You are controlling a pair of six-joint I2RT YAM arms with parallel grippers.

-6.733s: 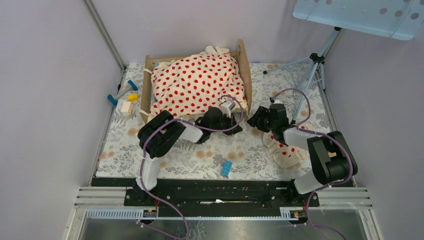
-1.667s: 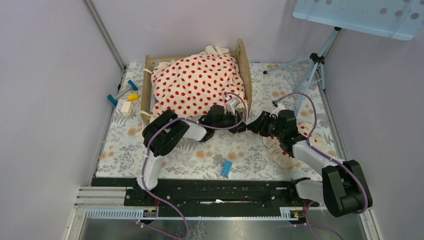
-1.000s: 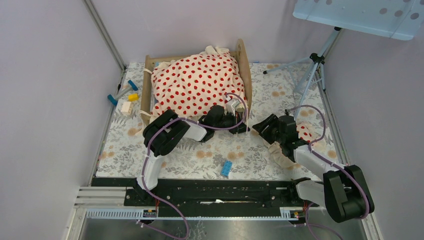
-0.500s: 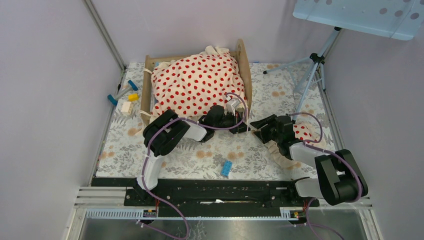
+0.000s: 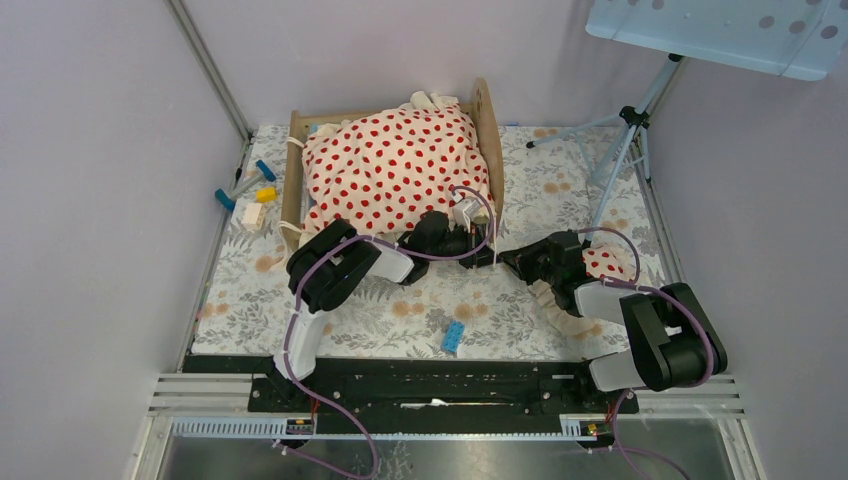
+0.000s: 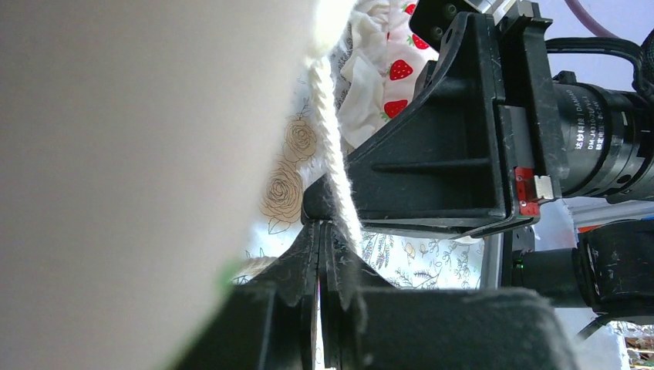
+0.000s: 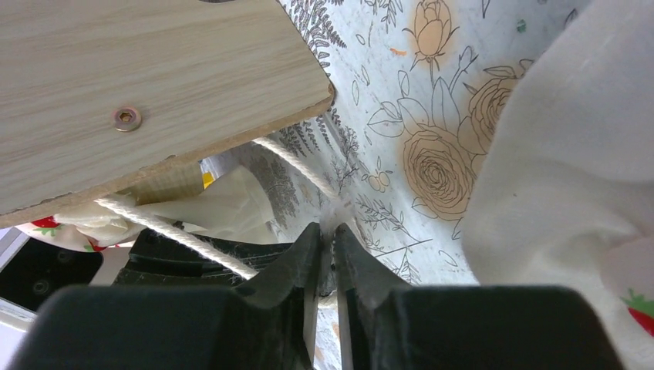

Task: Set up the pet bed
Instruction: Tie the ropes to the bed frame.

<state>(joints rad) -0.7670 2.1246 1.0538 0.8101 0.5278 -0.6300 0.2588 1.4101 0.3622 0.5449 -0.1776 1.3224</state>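
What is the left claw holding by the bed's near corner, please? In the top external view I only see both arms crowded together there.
Observer: The left claw is shut on a twisted white cord.
Operator: Thank you. And what about the right one?
Observer: The right claw is pinched on a frayed cord end, which comes from beneath a wooden board of the pet bed.
Operator: Is the fabric print really plain dots?
Observer: No. Up close, the ruffled cloth carries small red strawberries.

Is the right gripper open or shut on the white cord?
Shut: the right gripper pinches the white cord at its frayed end; fingertips nearly touch.
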